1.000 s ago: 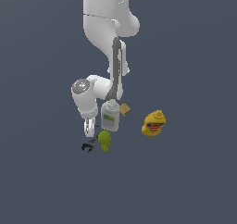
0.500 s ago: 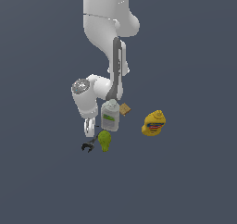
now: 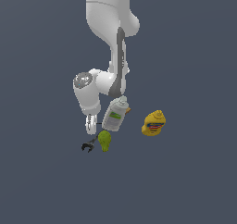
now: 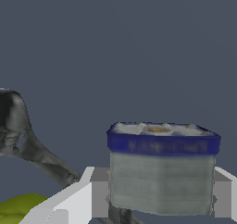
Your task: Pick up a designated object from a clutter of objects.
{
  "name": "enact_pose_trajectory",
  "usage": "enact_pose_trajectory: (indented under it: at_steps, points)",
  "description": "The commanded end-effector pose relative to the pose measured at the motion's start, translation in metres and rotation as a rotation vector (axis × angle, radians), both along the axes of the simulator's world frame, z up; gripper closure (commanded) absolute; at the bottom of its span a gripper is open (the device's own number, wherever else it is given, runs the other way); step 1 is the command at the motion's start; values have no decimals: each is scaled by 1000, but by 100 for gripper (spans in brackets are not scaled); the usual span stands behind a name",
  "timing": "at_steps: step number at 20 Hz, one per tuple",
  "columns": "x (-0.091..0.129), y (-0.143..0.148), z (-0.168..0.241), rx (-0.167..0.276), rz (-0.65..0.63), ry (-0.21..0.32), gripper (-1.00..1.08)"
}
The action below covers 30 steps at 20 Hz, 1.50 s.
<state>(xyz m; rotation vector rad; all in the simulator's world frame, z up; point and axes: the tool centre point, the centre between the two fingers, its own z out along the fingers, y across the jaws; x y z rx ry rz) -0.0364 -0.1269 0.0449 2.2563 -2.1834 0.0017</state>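
Between the jaws, blue-rimmed item [image 4: 162, 172], black tool [image 4: 28, 144], green lump [image 4: 21, 209] beside.

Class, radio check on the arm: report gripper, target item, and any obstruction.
Gripper fingers flank the blue-rimmed grey item, contact unclear. Item sits between the fingers. Black tool and green lump close beside; white bottle nearby.

Black tool [image 4: 28, 144] and pear [image 4: 21, 209] beside hand [image 4: 162, 195]
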Motion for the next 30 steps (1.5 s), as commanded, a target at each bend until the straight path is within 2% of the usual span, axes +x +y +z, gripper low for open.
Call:
enact_pose_trajectory:
  at_steps: [1, 30]
  points:
    - [4, 17, 16, 3, 12, -2, 108]
    - [38, 196, 287, -1, 11, -1, 108]
